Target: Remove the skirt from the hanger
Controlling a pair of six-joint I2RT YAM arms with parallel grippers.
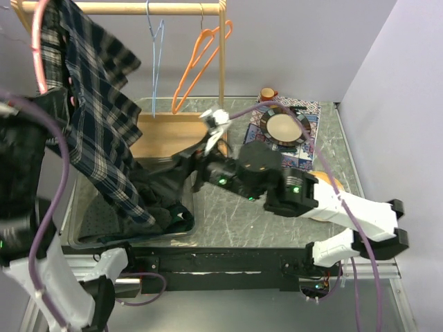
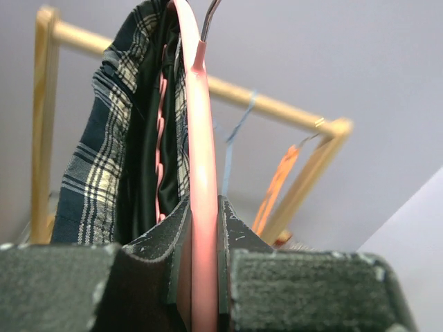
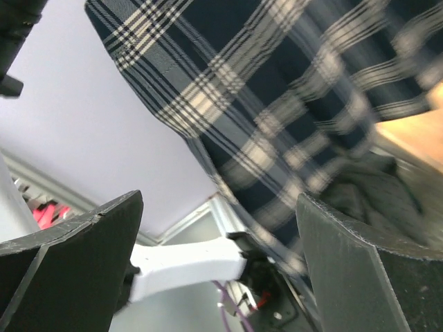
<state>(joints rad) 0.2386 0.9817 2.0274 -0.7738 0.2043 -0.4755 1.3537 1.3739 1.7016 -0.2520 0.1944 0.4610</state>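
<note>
The back wall [image 1: 311, 48] and the right wall [image 1: 405, 104], both plain pale lavender-grey, meet in 1 corner behind the counter [image 1: 249, 221]. The counter's top is grey-green, scratched and faintly shiny under soft, even light. Toward its far left stands a light wooden clothes rack [image 1: 222, 62] with 1 horizontal rail and a flat wooden base [image 1: 166, 135].

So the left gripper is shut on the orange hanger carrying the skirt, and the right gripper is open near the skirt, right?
No. The left gripper is shut on the pink hanger carrying the skirt, as the left wrist view shows; the orange hanger hangs bare on the rail. The right gripper is open near the skirt.
</note>
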